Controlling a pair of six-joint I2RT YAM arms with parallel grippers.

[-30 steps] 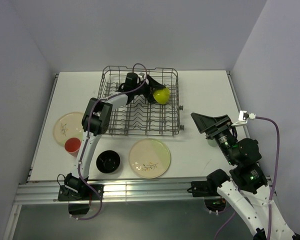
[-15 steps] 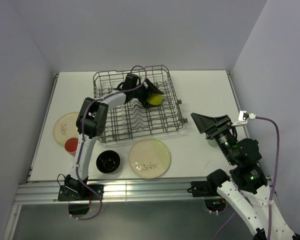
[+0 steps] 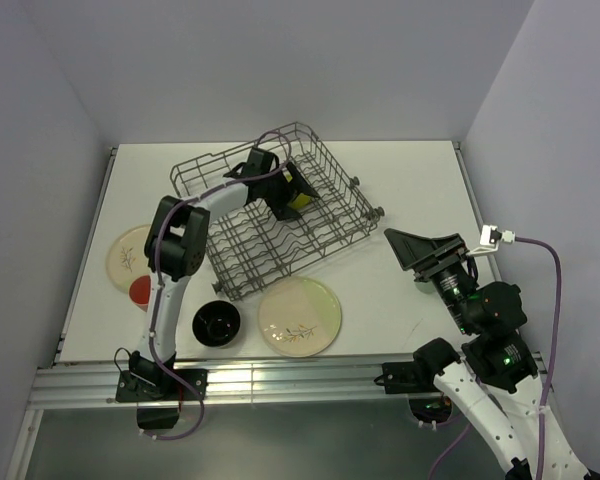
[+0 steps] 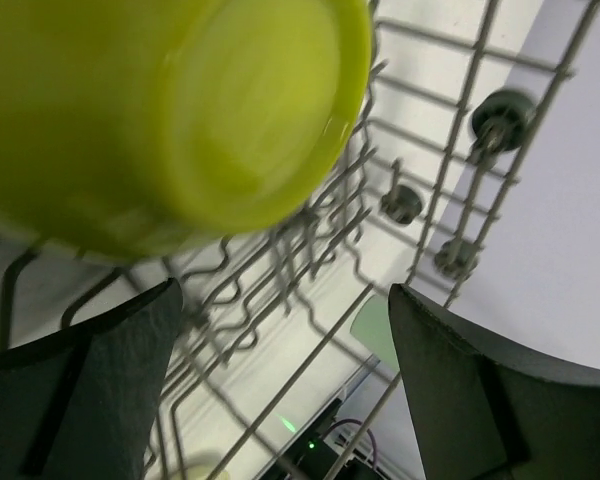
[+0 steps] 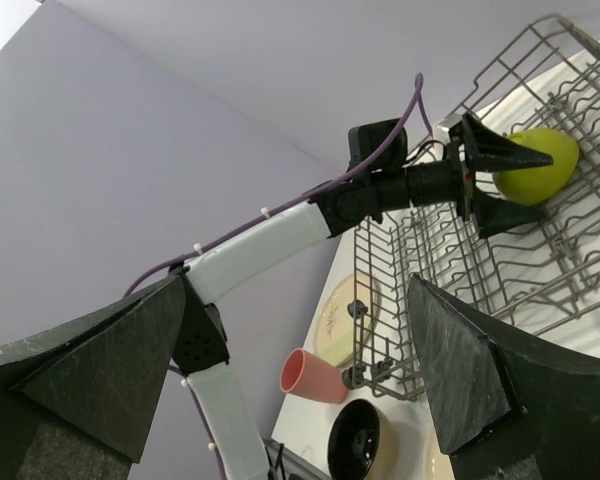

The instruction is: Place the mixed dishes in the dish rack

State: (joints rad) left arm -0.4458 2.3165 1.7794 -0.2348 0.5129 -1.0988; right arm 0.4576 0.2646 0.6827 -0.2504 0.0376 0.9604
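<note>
Surroundings first: finding a larger cream plate [image 3: 298, 316] lying flat on the white table [image 3: 410, 180] just in front of the dish rack [image 3: 240, 245], with a black bowl [image 3: 216, 322] near it on the left. Spotting a smaller cream plate [image 3: 125, 255] further left, sprig motif showing, and a coral-pink cup [image 3: 140, 292] at its near rim, partly hidden behind the left arm [image 3: 180, 240]. Seeing that arm reaching from the near edge over the rack's left side, with a purple cable [image 3: 270, 135] looping above it. Noting the rack standing askew to the table's edges: grey wire, rows of upright tines [image 5: 450, 250]. Finding the lime-green bowl [image 4: 170, 100] inside the rack, toward its far side, lying tipped on the wires, glossy, rounded underside turning toward the wrist camera. Watching the left gripper [image 3: 292, 190] hanging right at the bowl, released, jaws spread wide, pads [image 4: 460, 390] apart from the bowl. Seeing the right gripper [image 3: 425, 245] hovering to the right of the rack, well apart from every dish, gaping and holding nothing.
</note>
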